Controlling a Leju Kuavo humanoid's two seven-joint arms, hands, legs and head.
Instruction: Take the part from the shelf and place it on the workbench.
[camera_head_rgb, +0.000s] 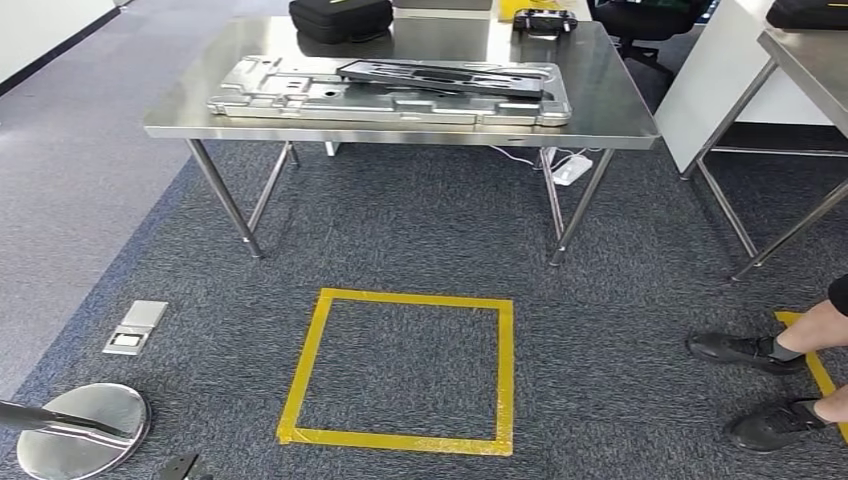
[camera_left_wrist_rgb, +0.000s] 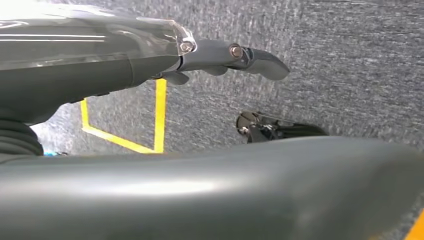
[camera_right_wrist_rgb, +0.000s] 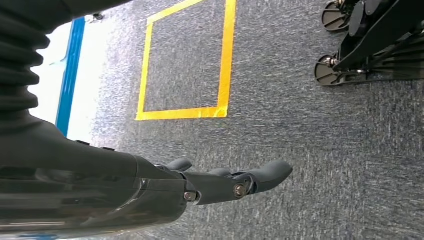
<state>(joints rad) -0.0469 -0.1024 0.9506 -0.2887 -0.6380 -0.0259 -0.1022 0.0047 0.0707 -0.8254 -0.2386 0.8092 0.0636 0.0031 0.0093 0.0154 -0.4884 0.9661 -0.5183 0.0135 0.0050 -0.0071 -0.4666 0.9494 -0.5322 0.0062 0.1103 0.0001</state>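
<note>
Ahead on the bench (camera_head_rgb: 620, 120) the part (camera_head_rgb: 390, 95) already lies flat, so keep your left hand (camera_left_wrist_rgb: 235, 57) and right hand (camera_right_wrist_rgb: 225, 182) hanging, fingers loose, holding nothing

Head view looks forward and down from high up at a steel surface (camera_head_rgb: 400, 125) and a yellow tape square (camera_head_rgb: 400, 370) on carpet. Both wrist views, close behind hanging hands, look down at another square, behind the robot.
</note>
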